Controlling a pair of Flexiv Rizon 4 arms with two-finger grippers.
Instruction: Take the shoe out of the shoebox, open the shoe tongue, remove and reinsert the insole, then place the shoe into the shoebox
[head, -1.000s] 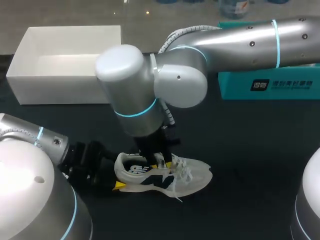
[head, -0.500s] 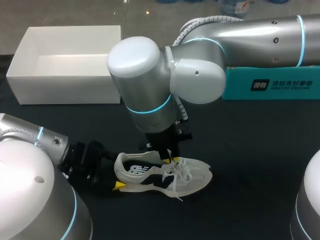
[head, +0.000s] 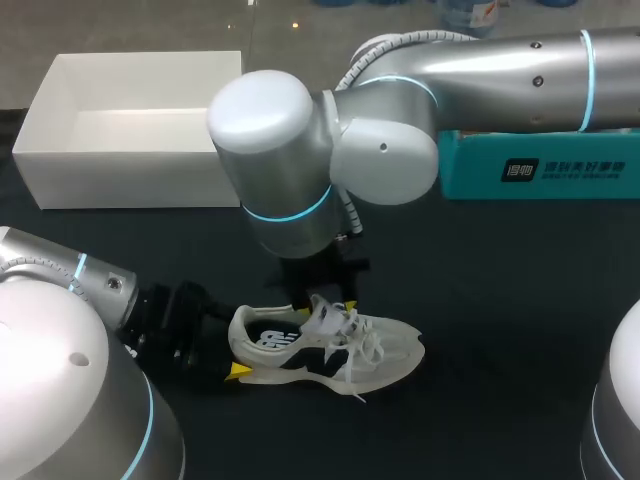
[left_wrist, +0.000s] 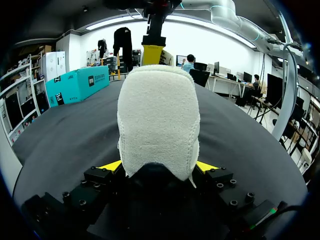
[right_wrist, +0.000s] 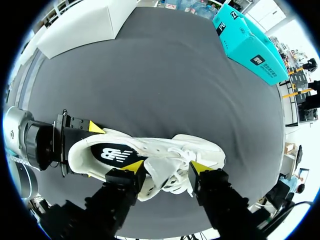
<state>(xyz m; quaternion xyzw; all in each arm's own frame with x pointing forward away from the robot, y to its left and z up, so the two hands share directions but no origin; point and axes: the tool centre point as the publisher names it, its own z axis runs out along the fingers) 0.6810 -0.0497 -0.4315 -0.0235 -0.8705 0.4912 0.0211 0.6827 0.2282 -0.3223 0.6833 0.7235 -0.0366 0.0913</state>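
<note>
A white sneaker stands on its sole on the black table, toe to the right. My left gripper is shut on its heel; in the left wrist view the padded heel sits between the yellow tips of that gripper. My right gripper hangs just above the shoe's mouth. In the right wrist view that gripper is open, straddling the raised tongue and the laces. The dark insole with its logo lies inside the shoe.
The open white shoebox stands at the back left. A teal box lies at the back right, under my right arm. Bare black tabletop spreads to the right of the shoe.
My right gripper rose out of the shoe's mouth, drawing the tongue upright, and then spread its fingers. The left gripper and the shoe's heel stayed where they were.
</note>
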